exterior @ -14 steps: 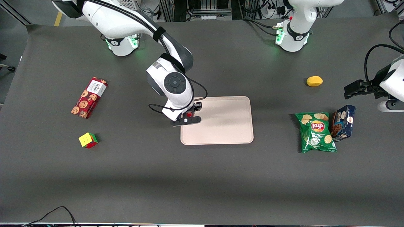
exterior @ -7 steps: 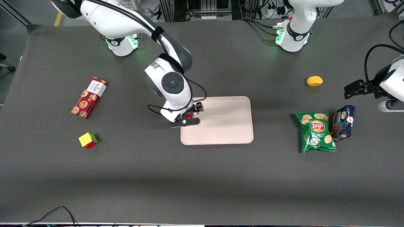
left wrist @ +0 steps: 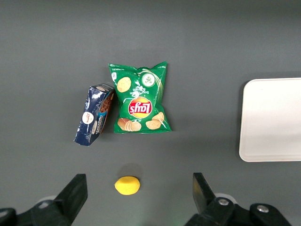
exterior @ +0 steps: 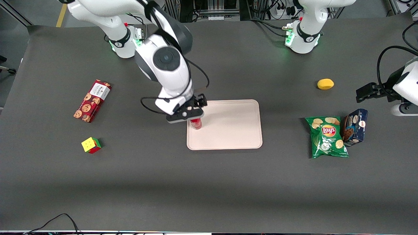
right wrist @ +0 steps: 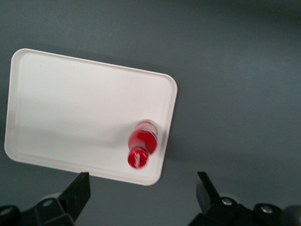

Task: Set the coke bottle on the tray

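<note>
The coke bottle (exterior: 196, 124), small and all red, stands upright on the pale tray (exterior: 232, 130), close to the tray edge nearest the working arm's end. My gripper (exterior: 186, 112) hangs above it, open, with nothing between its fingers. In the right wrist view the bottle (right wrist: 141, 143) shows from above, red cap up, near a rounded corner of the tray (right wrist: 70, 108). The gripper (right wrist: 142, 189) is well clear of it, and the dark fingers (right wrist: 79, 190) stand wide apart.
A long red cookie box (exterior: 92, 101) and a colour cube (exterior: 91, 145) lie toward the working arm's end. Toward the parked arm's end lie a green chips bag (exterior: 327, 137), a blue cookie box (exterior: 355, 126) and a yellow lemon-like fruit (exterior: 325, 84).
My gripper has risen off the tray. The bottle, earlier almost hidden under the hand, now stands free on the tray.
</note>
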